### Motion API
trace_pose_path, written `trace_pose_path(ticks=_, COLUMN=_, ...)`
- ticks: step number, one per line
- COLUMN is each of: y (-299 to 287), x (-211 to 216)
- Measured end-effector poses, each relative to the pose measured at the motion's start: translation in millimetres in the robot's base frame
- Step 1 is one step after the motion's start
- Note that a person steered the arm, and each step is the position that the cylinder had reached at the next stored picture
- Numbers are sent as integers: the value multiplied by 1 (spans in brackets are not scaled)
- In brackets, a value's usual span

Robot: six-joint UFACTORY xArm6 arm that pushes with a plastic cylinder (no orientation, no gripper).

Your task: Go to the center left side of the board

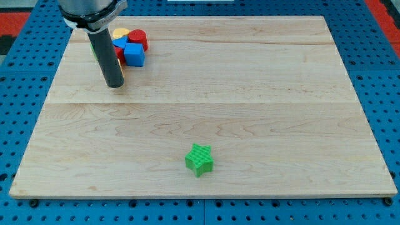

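My tip (pixel 114 85) rests on the wooden board (pixel 250 94) in its upper left part, just below a cluster of blocks. The cluster holds a blue cube (pixel 134 55), a red cylinder (pixel 138 38), a yellow block (pixel 120 33) and another red block (pixel 119 51), partly hidden behind the rod. The rod hides more of the cluster, with a green edge (pixel 94 51) showing at its left. A green star block (pixel 199 159) lies alone near the view's bottom, at the middle.
The board lies on a blue perforated table (pixel 381 75). A red surface (pixel 12 15) shows at the view's top left corner. The arm's dark body (pixel 90 11) hangs over the board's top left.
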State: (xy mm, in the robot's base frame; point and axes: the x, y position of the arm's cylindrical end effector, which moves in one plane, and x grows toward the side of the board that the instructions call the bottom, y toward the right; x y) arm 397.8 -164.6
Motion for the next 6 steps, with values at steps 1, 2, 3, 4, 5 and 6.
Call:
trace_pose_path(ticks=1, y=50, x=39)
trace_pose_path(ticks=2, y=57, x=70)
trace_pose_path(ticks=3, y=35, x=76)
trace_pose_path(ticks=4, y=-43, x=65)
trace_pose_path(ticks=5, y=-138, x=58)
trace_pose_path(ticks=6, y=-140, x=36)
